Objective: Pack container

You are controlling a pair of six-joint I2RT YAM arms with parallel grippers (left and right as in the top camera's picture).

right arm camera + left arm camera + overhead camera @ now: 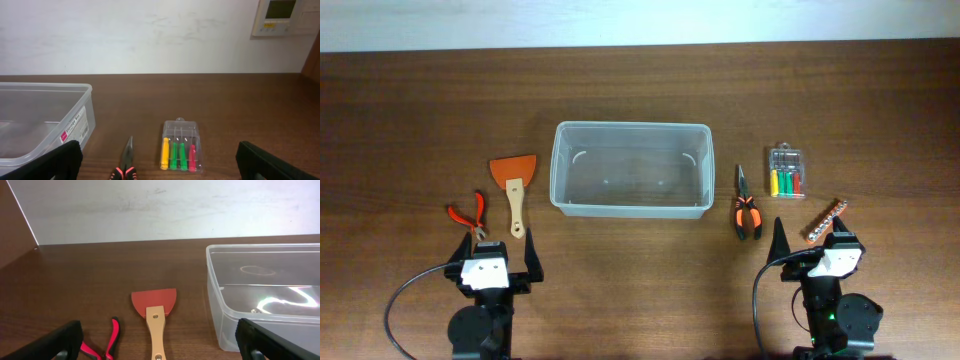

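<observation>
Clear plastic, the container [630, 170] sits empty at the centre of the table [400, 120], with tools on both sides. The left gripper [495, 258] and right gripper [812, 248] wait at the near edge, jaws spread wide, holding nothing. Nothing is packed yet, I judge. The scraper [514, 190] looks the easiest first pick: pinch across its wooden handle, then lift clear over the rim.

From the left wrist, the scraper's handle runs off the near edge, the red pliers [107, 342] are partly hidden, and the tub's right end is cut off.

From the right wrist, the orange-handled pliers [125, 167] show little beyond their nose. The bit case [181, 146] is whole. The metal strip [823, 222] seen from above is out of shot.
</observation>
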